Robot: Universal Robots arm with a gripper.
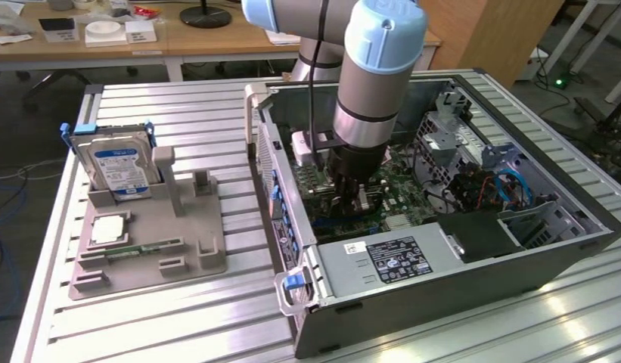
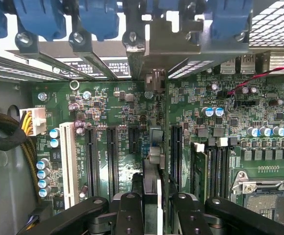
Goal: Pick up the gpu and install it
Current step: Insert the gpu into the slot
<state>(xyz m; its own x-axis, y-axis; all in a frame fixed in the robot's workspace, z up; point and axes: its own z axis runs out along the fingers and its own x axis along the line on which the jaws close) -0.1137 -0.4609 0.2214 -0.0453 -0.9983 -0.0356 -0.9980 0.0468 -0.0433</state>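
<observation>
The black two-fingered end effector [image 2: 156,208] is clamping the gpu [image 2: 154,164], a thin flat circuit card seen edge-on here, by its upper edge, so the card is hanging edge-down and standing square to the green motherboard [image 2: 117,98] of the open grey metal computer case [image 1: 552,249]. The card is hovering close over the motherboard and running parallel to that board's long black expansion slots [image 2: 111,156], apparently so that its contact edge is lining up with one of them; whether it is already touching the motherboard I cannot tell.
</observation>
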